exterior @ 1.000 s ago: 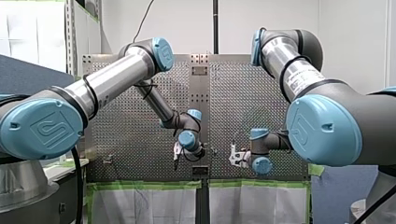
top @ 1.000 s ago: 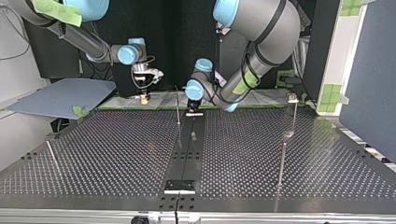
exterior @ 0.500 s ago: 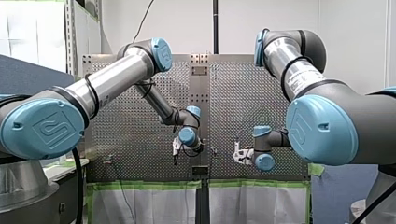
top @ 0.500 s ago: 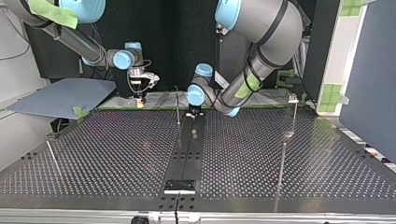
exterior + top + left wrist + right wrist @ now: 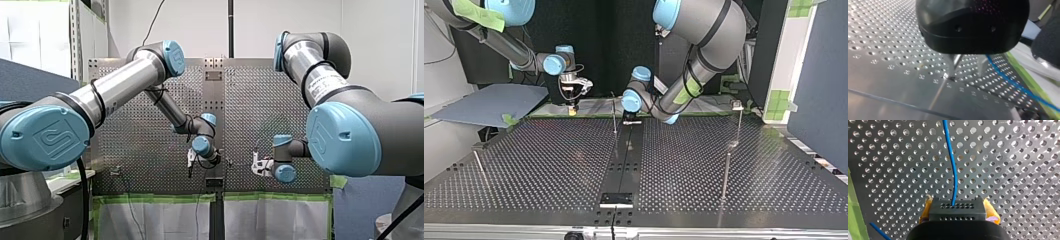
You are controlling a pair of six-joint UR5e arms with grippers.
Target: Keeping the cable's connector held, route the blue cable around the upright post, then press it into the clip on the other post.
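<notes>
Carried my right gripper (image 5: 573, 106) further toward the top view's left edge over the last second, connector (image 5: 957, 211) clamped between its yellow pads, blue cable (image 5: 953, 170) trailing ahead over the perforated table (image 5: 549, 160). Probably drew the cable taut. Had not yet routed it round the upright post (image 5: 614, 116) at centre. Could not tell whether my left gripper (image 5: 631, 119) was open or closed, blurred under its housing. Could not make out the cable in either wide view.

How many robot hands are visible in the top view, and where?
2. My right hand, holding the black connector, is at the view's left over the table's far edge; my left hand is near the middle, beside the thin upright post. None looks hidden.
</notes>
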